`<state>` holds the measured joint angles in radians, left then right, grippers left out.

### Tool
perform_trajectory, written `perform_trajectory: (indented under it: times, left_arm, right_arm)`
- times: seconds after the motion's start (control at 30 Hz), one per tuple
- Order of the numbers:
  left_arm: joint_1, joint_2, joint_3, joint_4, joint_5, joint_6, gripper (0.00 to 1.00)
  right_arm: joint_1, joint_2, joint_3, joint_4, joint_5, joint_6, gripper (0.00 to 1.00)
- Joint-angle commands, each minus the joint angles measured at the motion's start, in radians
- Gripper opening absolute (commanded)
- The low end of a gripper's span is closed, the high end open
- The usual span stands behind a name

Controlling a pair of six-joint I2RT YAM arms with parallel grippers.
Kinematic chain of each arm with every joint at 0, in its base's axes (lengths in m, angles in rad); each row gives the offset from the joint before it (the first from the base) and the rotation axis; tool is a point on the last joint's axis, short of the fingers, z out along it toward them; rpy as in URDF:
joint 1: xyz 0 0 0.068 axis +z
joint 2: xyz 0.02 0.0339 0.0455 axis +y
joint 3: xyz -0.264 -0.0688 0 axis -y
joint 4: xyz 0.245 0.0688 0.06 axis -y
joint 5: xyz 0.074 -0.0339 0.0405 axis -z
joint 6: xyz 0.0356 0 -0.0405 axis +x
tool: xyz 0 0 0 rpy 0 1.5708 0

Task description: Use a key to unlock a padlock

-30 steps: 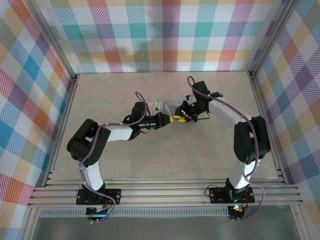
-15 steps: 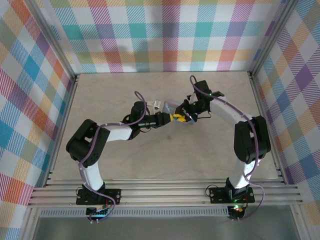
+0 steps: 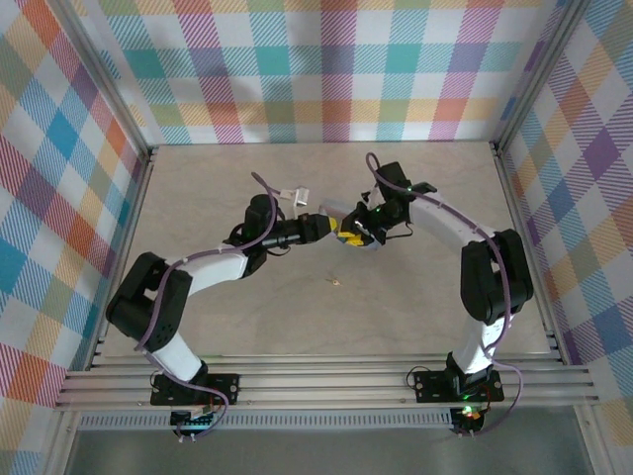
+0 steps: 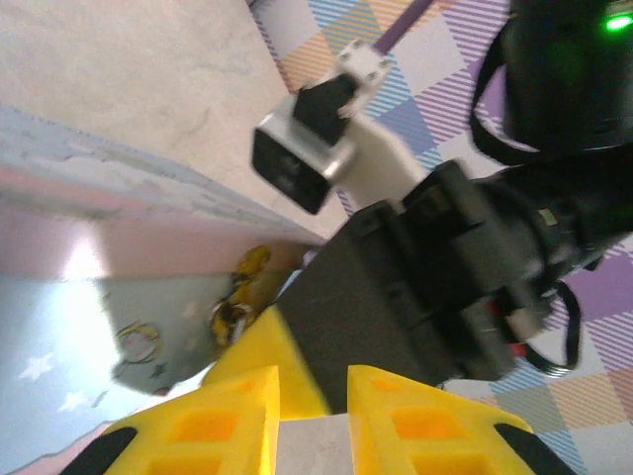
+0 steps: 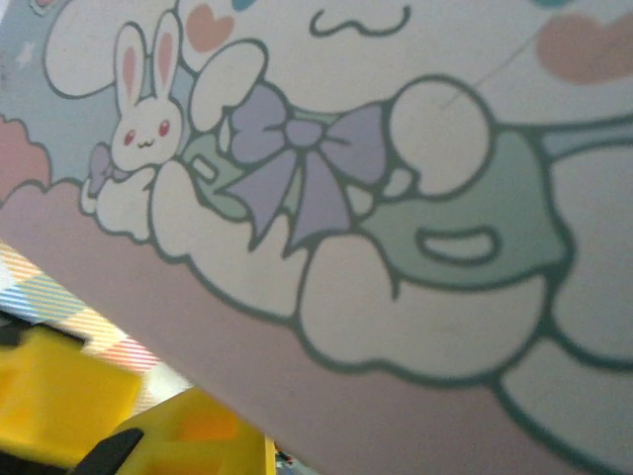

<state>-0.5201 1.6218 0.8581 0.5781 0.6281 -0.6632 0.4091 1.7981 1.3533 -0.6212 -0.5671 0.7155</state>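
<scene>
Both arms stand at the near edge of the table (image 3: 198,188), the left arm (image 3: 198,269) on the left and the right arm (image 3: 465,223) on the right, and both bend inward. The left gripper (image 4: 314,386) and the right gripper (image 3: 361,230) meet just beyond the table's middle. The tin (image 5: 326,198) is between them, against the right one (lifted or resting, I cannot tell). A small bit (image 3: 334,280) lies on the table in front of them, between the arms and apart from both.

Two arms, left arm (image 3: 203,265) and right arm (image 3: 447,220): white tubular links, black joint housings, purple cables (image 3: 265,188) looped alongside, yellow pincer fingers (image 4: 223,427), green status light (image 4: 618,22).
</scene>
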Motion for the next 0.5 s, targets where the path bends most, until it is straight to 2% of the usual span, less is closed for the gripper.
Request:
perform_trajectory:
  times: [0.0,0.17,0.3,0.4,0.47]
  left_arm:
    - [0.017,-0.049,-0.054,-0.116,-0.012,0.094,0.25]
    - [0.019,-0.118,-0.111,-0.302,-0.056,0.215,0.25]
    - [0.009,-0.162,-0.109,-0.481,-0.109,0.298,0.24]
    - [-0.030,-0.171,-0.066,-0.636,-0.195,0.372,0.24]
    - [-0.053,-0.169,-0.044,-0.699,-0.254,0.393,0.24]
  right_arm:
    - [0.010,0.049,-0.029,0.023,0.071,-0.088,0.00]
    - [0.036,0.113,-0.045,0.067,0.148,-0.128,0.00]
    - [0.054,0.158,-0.047,0.082,0.184,-0.146,0.16]
    - [0.066,0.161,-0.061,0.099,0.188,-0.138,0.30]
    - [0.071,0.156,-0.072,0.108,0.188,-0.133,0.35]
